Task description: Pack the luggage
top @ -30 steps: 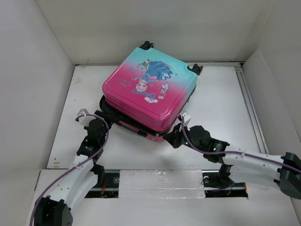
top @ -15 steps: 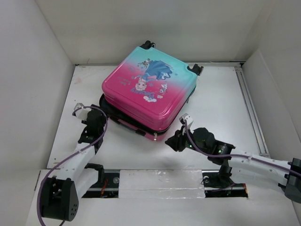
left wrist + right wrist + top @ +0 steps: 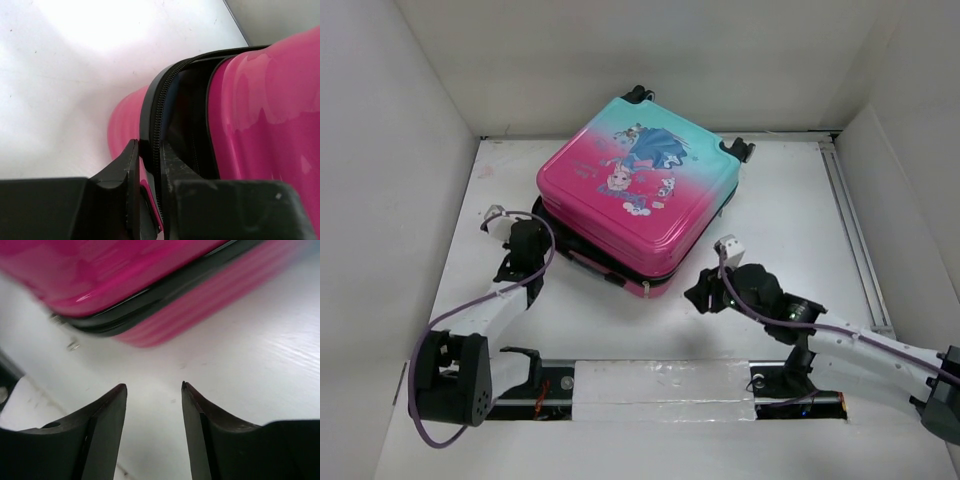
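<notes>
Luggage: the luggage (image 3: 635, 200) lies flat near the middle of the table (image 3: 790, 220), toward the far edge. Its printed lid (image 3: 620, 180) is up and its wheels (image 3: 738, 148) point at the far edge.
Lid: it is down over the lower shell but not sealed. The left wrist view shows a dark gap behind the black zip rim (image 3: 152, 115) at the corner facing the left edge.
Left gripper: the left gripper (image 3: 525, 245) sits at that corner. Its jaws are pinched together on the zip rim of the lower shell, one finger outside the rim and one inside.
Right gripper: the right gripper (image 3: 700, 295) hangs just off the corner nearest the near edge. Its jaws are apart and hold nothing, and only bare table shows between them in the right wrist view.
Just changed: a second ago the right gripper was pressed against that near corner; it has since backed away toward the right edge. The left gripper has crept a little toward the far edge along the case's side. The case has barely moved.
Meaning for the task: the case looks closed but not zipped. The release on the right suggests the lid-pressing step is over, and the left arm's hold on the rim reads as steadying it.
Risk: with only one arm holding it, the lid could lift or the case could slide.
</notes>
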Available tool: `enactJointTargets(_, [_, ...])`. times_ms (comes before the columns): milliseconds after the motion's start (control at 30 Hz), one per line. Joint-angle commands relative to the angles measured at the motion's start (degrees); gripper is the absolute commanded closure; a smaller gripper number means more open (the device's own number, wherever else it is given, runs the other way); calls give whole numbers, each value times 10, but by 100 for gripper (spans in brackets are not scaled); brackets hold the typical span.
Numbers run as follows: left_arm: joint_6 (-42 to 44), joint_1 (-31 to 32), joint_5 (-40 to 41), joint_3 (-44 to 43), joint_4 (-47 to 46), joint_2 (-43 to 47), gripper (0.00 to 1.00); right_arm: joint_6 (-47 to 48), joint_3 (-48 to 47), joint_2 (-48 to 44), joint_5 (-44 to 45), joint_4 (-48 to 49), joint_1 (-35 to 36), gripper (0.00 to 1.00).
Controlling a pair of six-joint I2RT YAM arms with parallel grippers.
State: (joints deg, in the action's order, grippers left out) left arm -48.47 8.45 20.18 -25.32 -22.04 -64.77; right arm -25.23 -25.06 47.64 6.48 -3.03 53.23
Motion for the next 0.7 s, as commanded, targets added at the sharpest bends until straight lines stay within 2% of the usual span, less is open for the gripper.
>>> enactJointTargets(0, [43,0,-53,4,-24,-23,100,9,-36,-11,38,-34,-71,46])
enactJointTargets(67, [54,0,-68,13,-40,-23,100,22,-36,12,21,-17,-115,48])
enactJointTargets(100, [61,0,-68,27,-40,-15,100,29,-36,23,-2,2,-160,49])
enactJointTargets(167, [69,22,-68,43,-45,6,100,29,-43,58,-29,36,-203,52])
enactJointTargets(333, [69,22,-137,106,-50,54,100,9,-69,169,-111,173,-302,53])
enactJointTargets(433, [64,22,-165,132,-50,90,100,3,-121,264,-144,220,-316,53])
enactJointTargets(567, [69,28,-203,153,-44,127,100,3,-200,371,-230,275,-328,55])
enactJointTargets(633, [69,59,-193,147,-28,151,100,-9,-243,420,-255,303,-328,55])
enactJointTargets(667, [75,79,-150,140,-16,158,100,-14,-263,436,-269,303,-335,57])
